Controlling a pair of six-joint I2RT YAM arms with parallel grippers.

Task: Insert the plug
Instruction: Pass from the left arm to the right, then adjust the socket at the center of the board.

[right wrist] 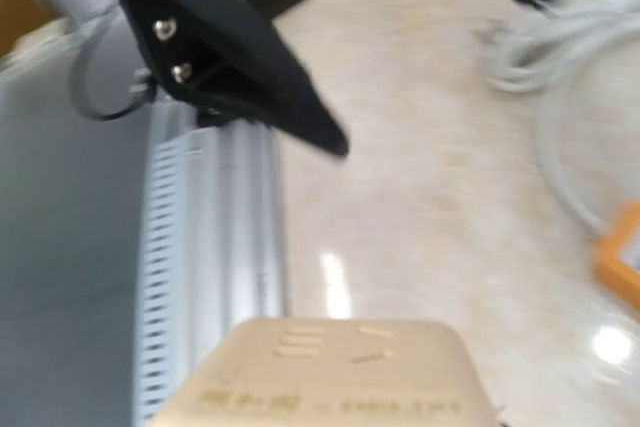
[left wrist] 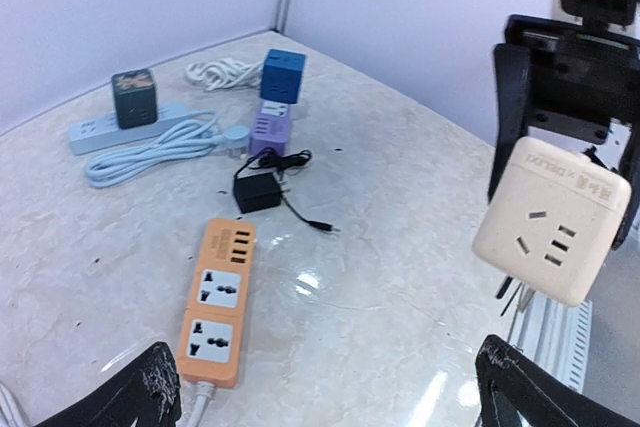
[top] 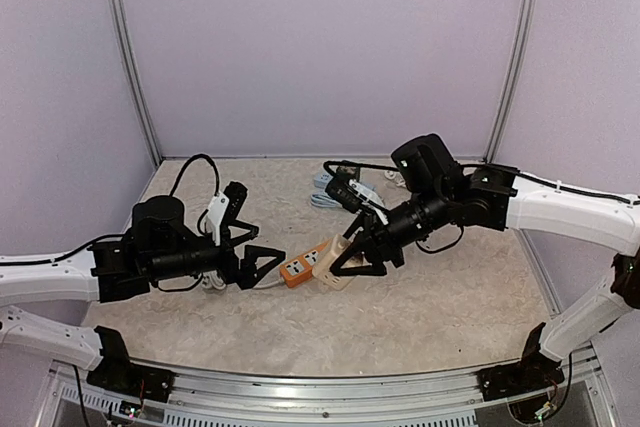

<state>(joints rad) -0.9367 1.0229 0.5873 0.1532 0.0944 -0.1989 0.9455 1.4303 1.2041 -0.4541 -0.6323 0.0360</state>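
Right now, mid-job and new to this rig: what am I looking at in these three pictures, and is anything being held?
You are looking at two robot arms bolted to a table, each ending in a two-finger gripper. The overhead picture looks down from behind them, with the left arm on the left. The other two pictures come from cameras on the wrists.

The left gripper is open and holds nothing. Its camera looks past its own fingertips at an orange power strip lying flat.

The right gripper is shut on a cream cube socket. Its own view is blurred, with that cube at the bottom edge.

Farther back lie a black adapter with its thin cable, a purple power strip, a blue cube, a pale power strip with a dark cube on it, and white cords.
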